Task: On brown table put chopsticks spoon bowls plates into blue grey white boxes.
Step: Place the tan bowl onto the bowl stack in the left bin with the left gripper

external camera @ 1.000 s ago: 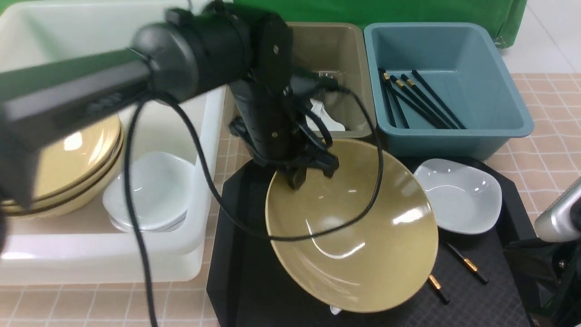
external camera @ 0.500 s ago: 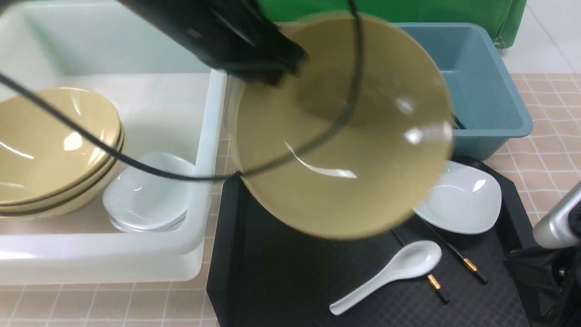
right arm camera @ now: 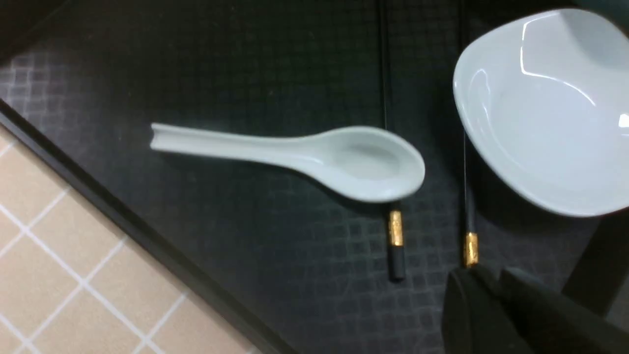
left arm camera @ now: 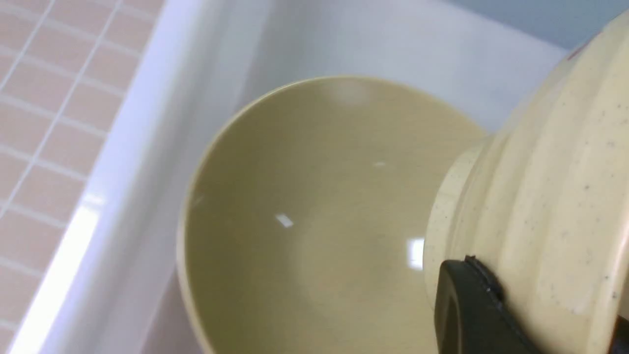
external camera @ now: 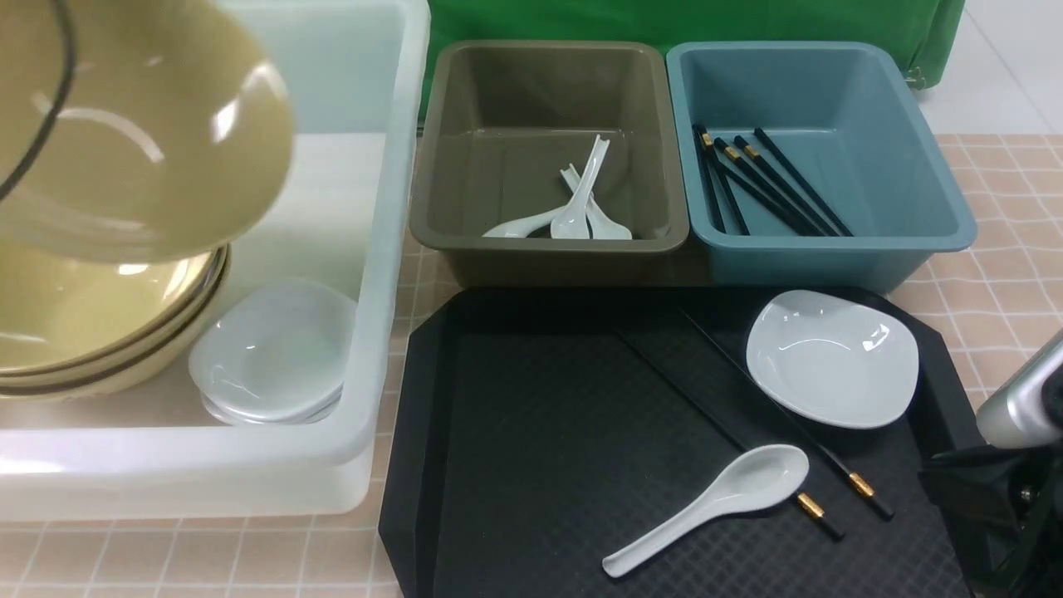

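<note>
Left gripper point(left arm camera: 494, 319) pinches the rim of a yellow bowl point(external camera: 141, 124), which hangs tilted above the stack of bowls point(external camera: 91, 332) in the white tub point(external camera: 390, 249). The bowl is glazed and rigid, likely weighty and easy to chip. A rim pinch could slip, so I judge it needs a gentle, level lowering onto the stack. On the black tray point(external camera: 540, 415), the spoon point(external camera: 714, 502) lies across one of two chopsticks point(external camera: 864, 490), with the plate point(external camera: 830, 357) just beside the other. Right gripper point(right arm camera: 491, 295) hovers by their gold ends, fingers close together; slightly open or fully closed, I cannot tell.
</note>
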You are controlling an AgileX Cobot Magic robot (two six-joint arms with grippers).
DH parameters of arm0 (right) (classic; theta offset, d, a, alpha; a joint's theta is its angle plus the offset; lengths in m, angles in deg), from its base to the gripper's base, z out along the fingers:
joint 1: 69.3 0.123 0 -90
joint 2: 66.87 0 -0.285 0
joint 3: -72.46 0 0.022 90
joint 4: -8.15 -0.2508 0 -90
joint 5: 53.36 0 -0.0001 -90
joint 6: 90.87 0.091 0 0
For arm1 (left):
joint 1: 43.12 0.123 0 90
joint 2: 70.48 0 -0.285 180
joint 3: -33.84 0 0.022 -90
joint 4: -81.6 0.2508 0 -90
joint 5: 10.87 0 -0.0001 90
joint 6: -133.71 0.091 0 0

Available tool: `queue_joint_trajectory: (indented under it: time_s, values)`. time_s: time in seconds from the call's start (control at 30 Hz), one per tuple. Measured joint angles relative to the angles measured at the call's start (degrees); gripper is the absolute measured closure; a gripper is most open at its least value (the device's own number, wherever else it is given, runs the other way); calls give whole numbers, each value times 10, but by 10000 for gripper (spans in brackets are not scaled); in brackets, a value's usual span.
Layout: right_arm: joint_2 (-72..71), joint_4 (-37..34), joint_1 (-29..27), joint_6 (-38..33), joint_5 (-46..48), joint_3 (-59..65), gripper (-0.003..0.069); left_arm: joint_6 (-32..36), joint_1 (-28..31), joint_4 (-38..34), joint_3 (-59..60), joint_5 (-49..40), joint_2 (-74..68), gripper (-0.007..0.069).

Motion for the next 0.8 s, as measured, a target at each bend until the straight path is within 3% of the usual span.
queue_joint_trajectory:
  time_s: [0.17,0.4,0.5,0.53,0.57,0.7,0.8]
  values:
    - [0,-9,0,0,-4,0,547,-3,56,1,106,70,0,615]
    - [0,-16,0,1,-8,0,543,9,60,-9,175,155,-10,586]
    - [0,-22,0,1,-8,0,540,37,60,-10,180,157,-18,519]
    - [0,-25,0,1,-8,0,538,48,60,-11,180,157,-20,452]
    - [0,-26,0,1,-9,0,538,49,60,-12,180,158,-20,452]
    - [0,-26,0,6,-8,0,538,45,60,-14,180,159,-19,253]
    - [0,-26,0,7,-8,0,538,33,60,-15,172,138,-7,168]
